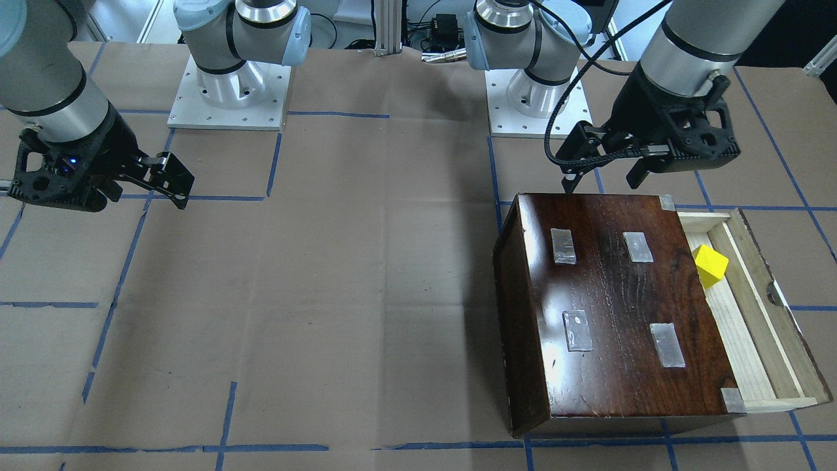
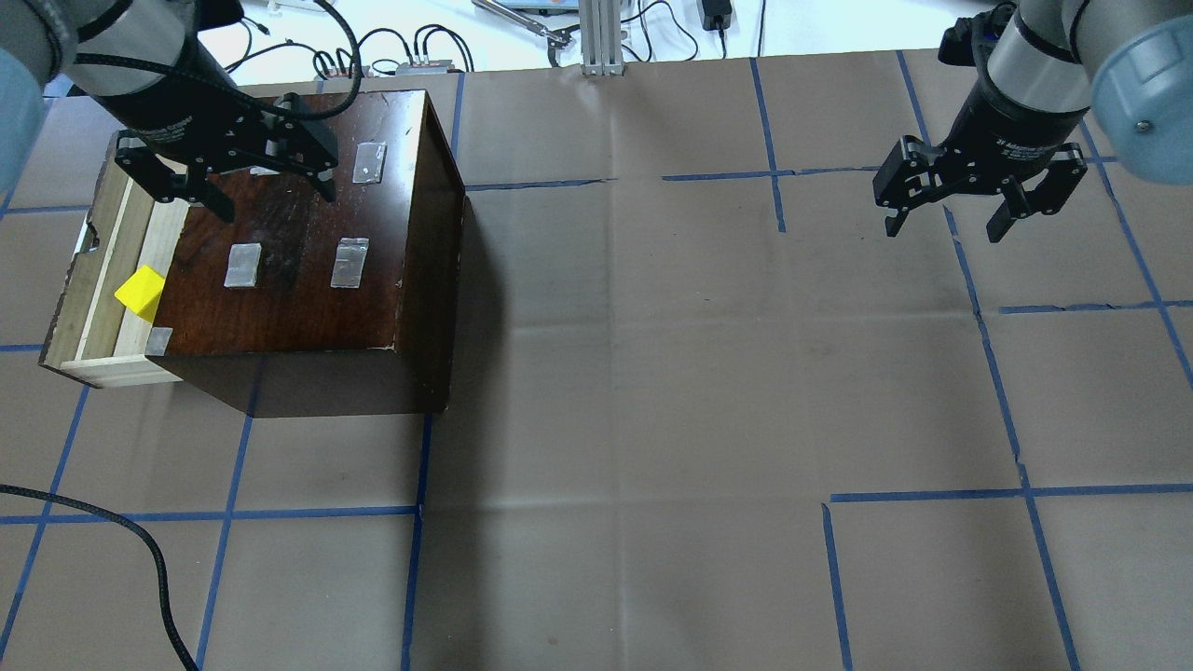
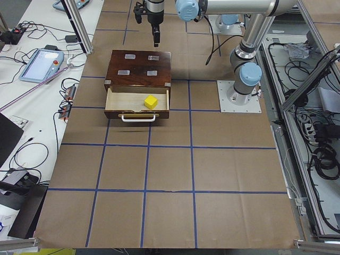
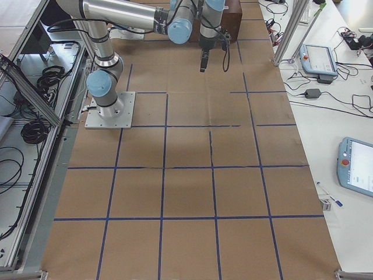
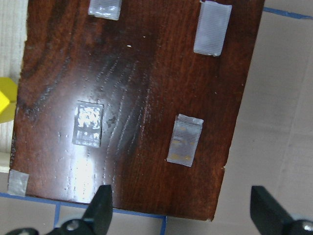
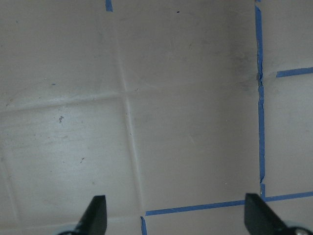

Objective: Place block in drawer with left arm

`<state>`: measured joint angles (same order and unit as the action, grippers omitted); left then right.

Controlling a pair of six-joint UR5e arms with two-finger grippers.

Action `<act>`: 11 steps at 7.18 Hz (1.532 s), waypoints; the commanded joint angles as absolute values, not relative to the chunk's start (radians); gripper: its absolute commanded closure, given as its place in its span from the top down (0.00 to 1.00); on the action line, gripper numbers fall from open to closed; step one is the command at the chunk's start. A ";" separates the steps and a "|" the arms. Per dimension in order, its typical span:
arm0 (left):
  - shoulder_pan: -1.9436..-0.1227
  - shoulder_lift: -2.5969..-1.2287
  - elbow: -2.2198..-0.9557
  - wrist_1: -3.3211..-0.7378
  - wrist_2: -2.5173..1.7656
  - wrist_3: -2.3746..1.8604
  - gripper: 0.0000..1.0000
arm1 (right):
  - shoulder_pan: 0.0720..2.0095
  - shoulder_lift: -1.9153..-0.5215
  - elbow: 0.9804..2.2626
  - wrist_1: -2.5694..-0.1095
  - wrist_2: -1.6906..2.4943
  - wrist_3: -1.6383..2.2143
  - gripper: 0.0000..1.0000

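Observation:
The yellow block point(image 1: 710, 265) lies inside the pulled-out pale-wood drawer point(image 1: 732, 327) of the dark-brown box point(image 1: 621, 307), near one end of the tray. It also shows in the overhead view point(image 2: 140, 292) and at the left edge of the left wrist view point(image 5: 5, 100). My left gripper point(image 2: 275, 200) is open and empty, and hovers above the box's top point(image 5: 137, 98), away from the block. My right gripper point(image 2: 943, 228) is open and empty, above bare table paper far to the other side.
Brown paper with blue tape lines covers the table point(image 2: 652, 373). A black cable point(image 2: 140, 550) hangs from my left arm. Both arm bases point(image 1: 229, 85) stand on white plates at the robot's side. Cables and tablets lie past the table's edges point(image 3: 40, 61).

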<state>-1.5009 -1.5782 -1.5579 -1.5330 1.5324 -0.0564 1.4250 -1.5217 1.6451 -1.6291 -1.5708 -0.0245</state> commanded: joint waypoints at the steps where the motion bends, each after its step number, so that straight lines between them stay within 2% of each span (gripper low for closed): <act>1: -1.554 -1.577 -1.583 -1.535 1.549 -0.055 0.98 | 1.425 -1.522 1.644 -1.629 -1.571 -0.025 1.00; 11: -1.563 -1.574 -1.603 -1.557 1.551 0.077 0.98 | 1.425 -1.522 1.646 -1.629 -1.571 -0.025 1.00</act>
<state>-1.5631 -1.5739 -1.6044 -1.5550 1.5508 0.0784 1.4251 -1.5217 1.6446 -1.6291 -1.5708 -0.0245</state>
